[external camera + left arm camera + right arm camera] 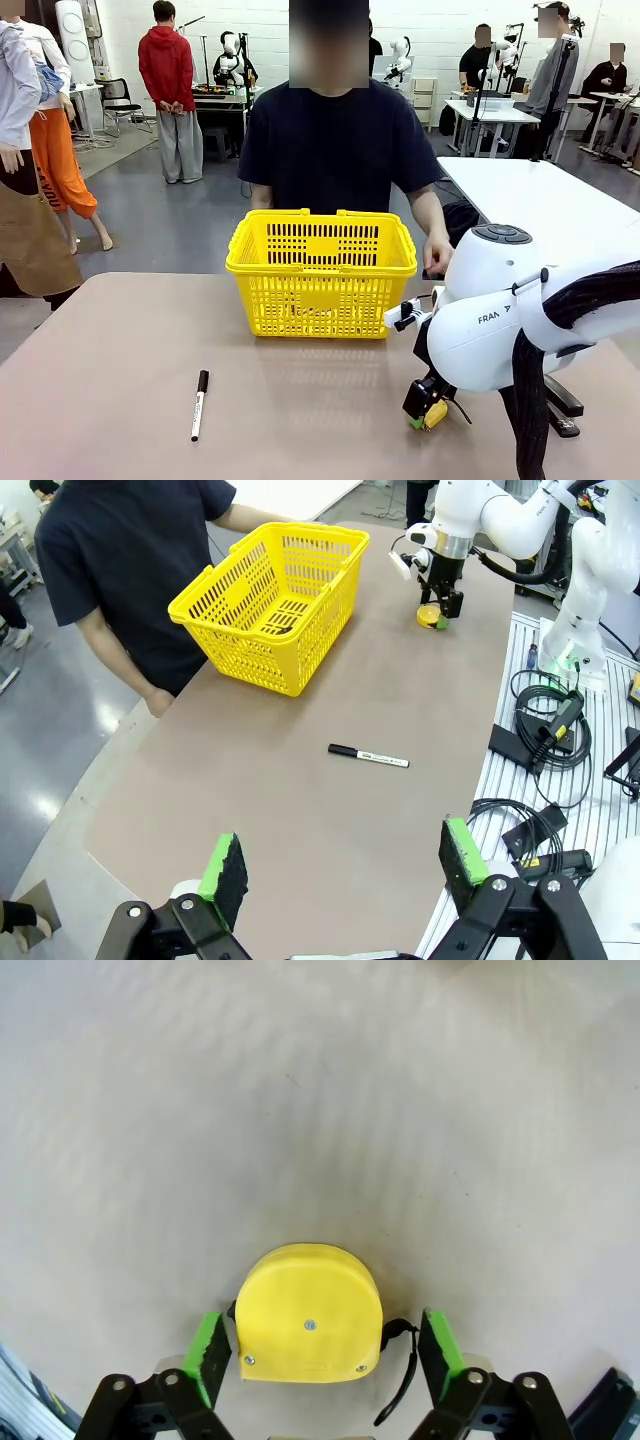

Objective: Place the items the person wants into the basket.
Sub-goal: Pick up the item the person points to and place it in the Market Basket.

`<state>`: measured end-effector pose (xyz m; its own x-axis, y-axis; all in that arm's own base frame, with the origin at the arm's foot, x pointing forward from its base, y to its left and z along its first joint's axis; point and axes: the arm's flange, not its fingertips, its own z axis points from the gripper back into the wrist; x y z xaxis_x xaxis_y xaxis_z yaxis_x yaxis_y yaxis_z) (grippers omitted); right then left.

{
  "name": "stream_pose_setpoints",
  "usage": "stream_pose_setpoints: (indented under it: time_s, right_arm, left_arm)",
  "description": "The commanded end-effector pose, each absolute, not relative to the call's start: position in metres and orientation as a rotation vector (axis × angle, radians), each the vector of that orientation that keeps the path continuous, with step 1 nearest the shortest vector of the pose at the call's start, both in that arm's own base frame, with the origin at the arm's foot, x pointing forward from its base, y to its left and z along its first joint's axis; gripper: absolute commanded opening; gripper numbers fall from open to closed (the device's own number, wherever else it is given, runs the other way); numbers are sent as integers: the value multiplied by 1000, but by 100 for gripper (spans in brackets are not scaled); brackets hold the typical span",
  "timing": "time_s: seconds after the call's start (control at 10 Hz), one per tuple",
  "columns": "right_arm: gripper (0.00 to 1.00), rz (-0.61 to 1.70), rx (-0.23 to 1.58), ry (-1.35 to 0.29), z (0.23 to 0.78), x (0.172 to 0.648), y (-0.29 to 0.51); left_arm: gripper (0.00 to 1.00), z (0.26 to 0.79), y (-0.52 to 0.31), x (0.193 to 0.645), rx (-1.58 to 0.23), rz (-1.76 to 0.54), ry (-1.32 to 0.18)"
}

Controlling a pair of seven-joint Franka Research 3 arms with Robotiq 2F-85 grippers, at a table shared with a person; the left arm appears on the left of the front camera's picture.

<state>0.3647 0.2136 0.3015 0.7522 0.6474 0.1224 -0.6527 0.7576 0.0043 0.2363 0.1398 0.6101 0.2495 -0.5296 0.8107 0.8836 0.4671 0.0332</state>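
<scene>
The small yellow tape measure (pixel 308 1315) lies flat on the tan table between the green pads of my right gripper (pixel 322 1345), with a narrow gap on each side, so the jaws stand open around it. From the front, that gripper (pixel 425 418) points down at the tape measure (pixel 436 414), to the right of the yellow basket (pixel 320 270). My left gripper (pixel 340 880) hangs open and empty high above the table's near end. The basket (pixel 270 600) holds a small dark item (pixel 283 630). The person (pixel 335 140) stands behind the basket, one hand (pixel 437 255) on the table.
A white marker with a black cap (pixel 200 404) lies on the table front left of the basket. A black object (pixel 562 402) sits partly hidden behind my right arm. Cables (pixel 545 730) run along the table's side.
</scene>
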Motion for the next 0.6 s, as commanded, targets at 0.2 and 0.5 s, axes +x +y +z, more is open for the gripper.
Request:
stream_pose_setpoints:
  time_s: [0.2, 0.5]
  right_arm:
    - [38, 749, 89, -117, 297, 360, 211]
    - [0, 716, 79, -89, 312, 350, 214]
  left_arm:
    - [100, 610, 141, 236, -488, -1034, -878]
    - [100, 610, 141, 236, -488, -1034, -878]
